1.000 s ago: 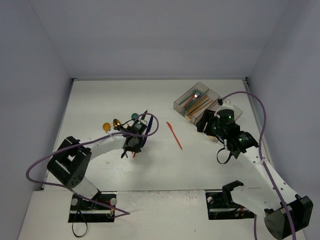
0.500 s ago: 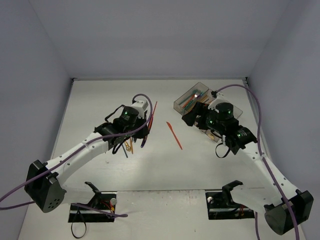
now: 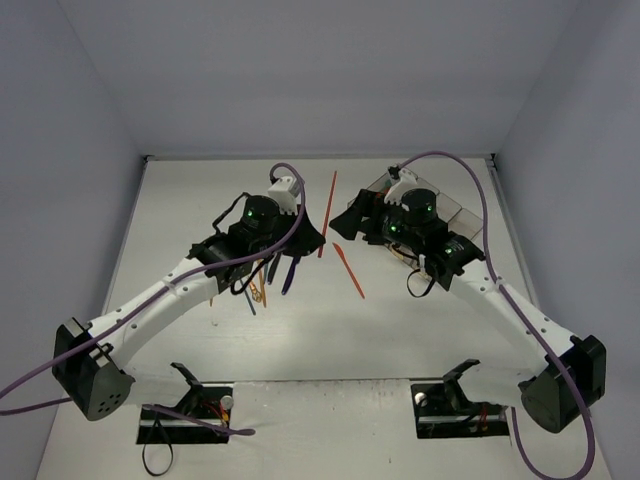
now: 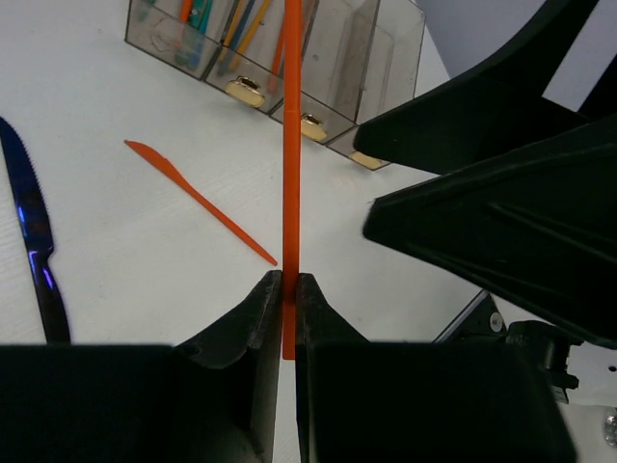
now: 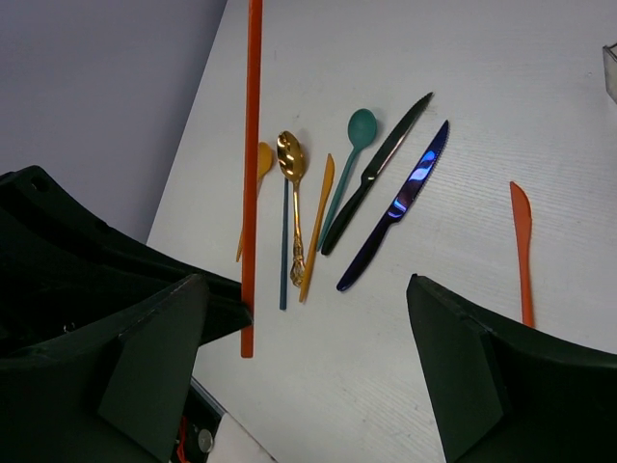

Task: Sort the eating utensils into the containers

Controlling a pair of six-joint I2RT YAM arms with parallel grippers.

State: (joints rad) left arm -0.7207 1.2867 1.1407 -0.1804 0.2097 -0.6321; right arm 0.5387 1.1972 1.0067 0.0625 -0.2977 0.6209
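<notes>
My left gripper (image 4: 286, 285) is shut on the lower end of a long orange utensil (image 4: 289, 145), holding it up off the table (image 3: 327, 214). My right gripper (image 3: 346, 225) faces it from the right, open wide with nothing between its fingers (image 5: 308, 371). In the right wrist view the orange utensil (image 5: 252, 174) stands just beside that gripper's left finger. The containers (image 4: 333, 92) hold several utensils; the right arm covers most of them in the top view (image 3: 462, 213). An orange knife (image 3: 350, 272) lies on the table between the arms.
Several loose utensils lie under the left arm: a gold spoon (image 5: 291, 159), a teal spoon (image 5: 360, 128), a black knife (image 5: 381, 169), a navy knife (image 5: 400, 207) and slim orange and blue ones. Walls enclose the table on three sides.
The left arm has swung right and forward, carrying the orange utensil up toward the right gripper. The right gripper has moved left from the containers and opened wider.
</notes>
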